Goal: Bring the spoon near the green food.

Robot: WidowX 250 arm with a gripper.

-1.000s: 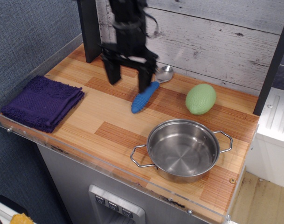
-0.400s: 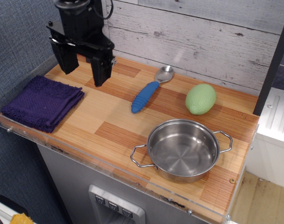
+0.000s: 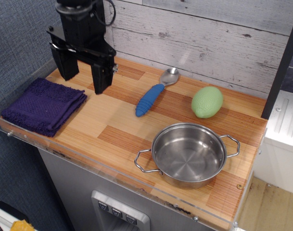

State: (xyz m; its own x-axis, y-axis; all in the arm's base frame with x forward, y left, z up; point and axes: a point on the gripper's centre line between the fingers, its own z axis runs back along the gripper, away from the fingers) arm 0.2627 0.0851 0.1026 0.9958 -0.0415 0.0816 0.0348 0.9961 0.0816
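Observation:
The spoon (image 3: 153, 95) lies flat on the wooden counter, its ribbed blue handle pointing toward the front left and its silver bowl toward the back wall. The pale green food (image 3: 207, 102) sits on the counter a short way to the spoon's right, apart from it. My gripper (image 3: 82, 78) hangs open and empty above the counter's back left, well to the left of the spoon, its two black fingers pointing down.
A steel pot (image 3: 188, 154) with two handles stands at the front right. A folded purple cloth (image 3: 43, 105) lies at the left edge. A clear plastic rim (image 3: 88, 161) runs along the counter's front. A dark post stands behind the gripper.
My gripper has moved from over the spoon's handle to the back left, empty. The spoon lies where it was. Over the last half second the gripper dropped slightly.

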